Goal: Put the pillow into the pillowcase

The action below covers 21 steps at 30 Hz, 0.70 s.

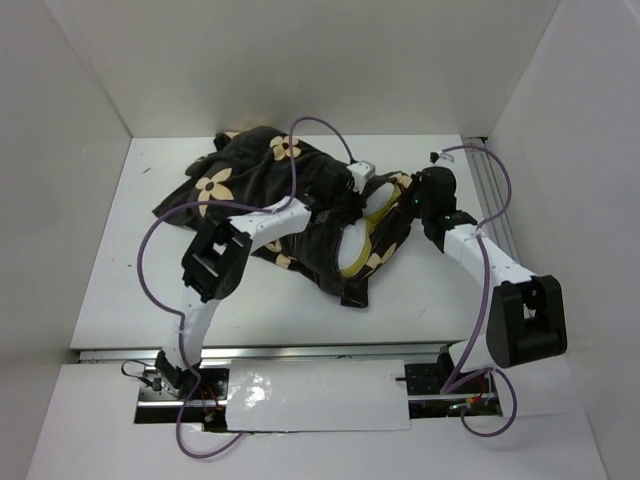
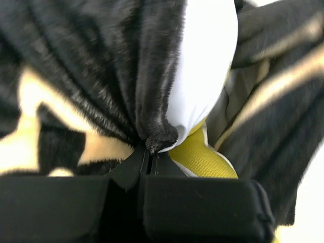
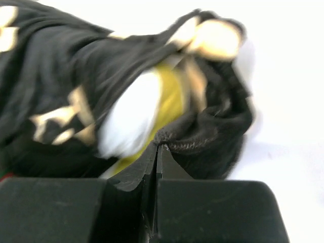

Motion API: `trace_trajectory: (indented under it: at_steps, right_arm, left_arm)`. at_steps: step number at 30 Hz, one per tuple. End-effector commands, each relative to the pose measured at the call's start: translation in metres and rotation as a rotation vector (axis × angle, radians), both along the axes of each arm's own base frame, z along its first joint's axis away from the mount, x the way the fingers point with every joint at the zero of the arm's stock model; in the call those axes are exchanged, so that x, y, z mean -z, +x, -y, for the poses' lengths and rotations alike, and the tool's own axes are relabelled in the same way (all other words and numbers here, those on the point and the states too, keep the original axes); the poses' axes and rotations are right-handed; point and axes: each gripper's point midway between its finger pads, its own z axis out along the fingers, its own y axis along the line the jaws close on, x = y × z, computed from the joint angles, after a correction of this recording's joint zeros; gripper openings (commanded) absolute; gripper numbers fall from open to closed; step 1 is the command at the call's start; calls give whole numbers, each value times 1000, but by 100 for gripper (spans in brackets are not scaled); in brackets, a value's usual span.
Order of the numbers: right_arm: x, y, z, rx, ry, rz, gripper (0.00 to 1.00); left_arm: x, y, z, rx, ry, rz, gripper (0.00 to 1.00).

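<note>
So the pillowcase is a crumpled heap of dark plush with tan flowers, lying mid-table with most of its bulk bunched toward the far left. Only a bit of the pillow shows. It's a plump white bulge with yellow piping, sitting in the open mouth on the right, black hem held open around it.

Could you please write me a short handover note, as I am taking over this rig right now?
Left end effector: shut on the pillowcase hem at its opening.
Right end effector: shut on the hem too, on the other side of the opening.
Pillow: partly inside, with a white end and yellow piping showing at the opening.
Done: pillow started in, both grips set.
Left: draw the hem over the exposed end.
</note>
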Motion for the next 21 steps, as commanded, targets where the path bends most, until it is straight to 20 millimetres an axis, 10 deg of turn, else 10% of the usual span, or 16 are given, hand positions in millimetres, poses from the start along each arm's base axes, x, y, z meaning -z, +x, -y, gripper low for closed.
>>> trace_trajectory:
  at_steps: [1, 3, 8, 18, 21]
  right_arm:
    - [-110, 37, 48, 250, -23, 293, 0]
    - [-110, 39, 61, 310, -43, 287, 0]
    - [-121, 53, 74, 331, -62, 329, 0]
    - [-256, 33, 80, 394, 0, 659, 0]
    - [-259, 52, 70, 360, -22, 635, 0]
  left_arm:
    - [62, -64, -88, -128, 252, -175, 0]
    - [77, -87, -116, -160, 271, -200, 0]
    - [79, -121, -116, -62, 274, -212, 0]
    - [128, -134, -99, -6, 392, -288, 0]
    - [125, -138, -87, 25, 375, -286, 0]
